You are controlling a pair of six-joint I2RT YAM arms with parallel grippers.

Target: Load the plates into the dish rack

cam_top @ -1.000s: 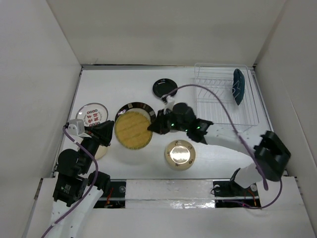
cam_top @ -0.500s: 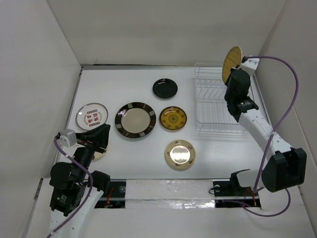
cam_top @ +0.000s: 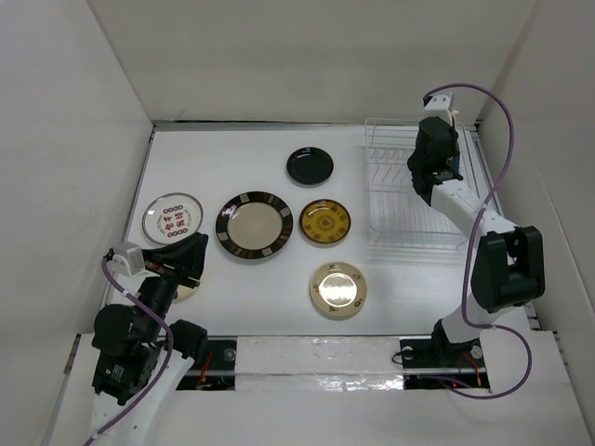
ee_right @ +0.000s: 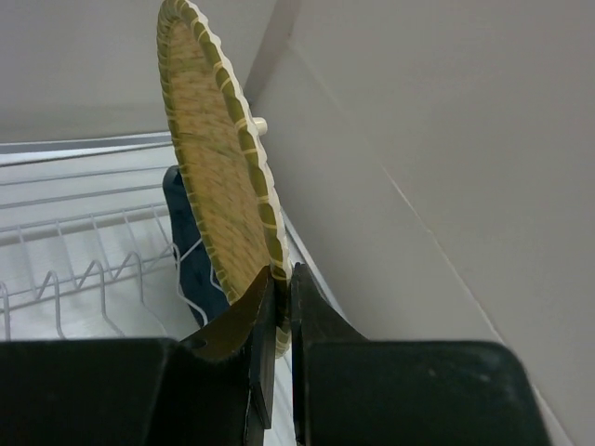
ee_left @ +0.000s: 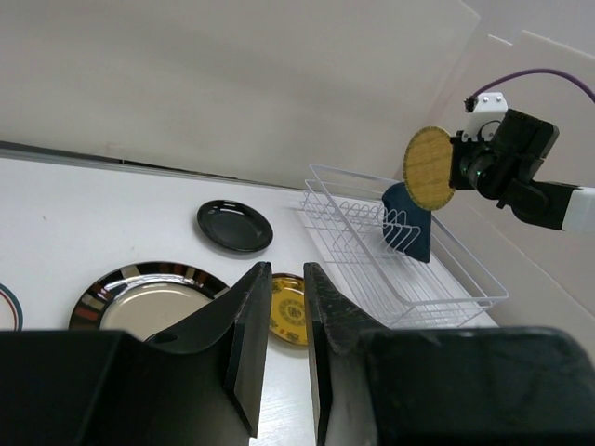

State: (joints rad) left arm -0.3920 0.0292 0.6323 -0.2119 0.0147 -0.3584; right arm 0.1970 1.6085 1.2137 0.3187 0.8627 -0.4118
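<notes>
Your right gripper is clamped on the lower rim of the tan woven-look round plate, fingers pinched tight on either side of the edge. The plate stands upright and edge-on, held up over the far right end of the white wire dish rack. A teal-blue plate stands upright among the rack's prongs just below and behind the woven one; you can't tell whether the two touch. From above, the right arm covers both of them.

Your left gripper hangs low over the near left of the white table. Its jaws are a narrow gap apart with nothing between them. A cream dish sits mostly hidden under it.

Other plates lie flat on the table, all apart from each other:
- The white plate with red marks is far left.
- The cream plate with a dark brown striped rim is beside it, toward the middle.
- The yellow-patterned small plate is just right of the striped one, between it and the rack.
- The glossy black small dish is farther back.
- The shiny cream-gold round plate is nearest the arm bases.
</notes>
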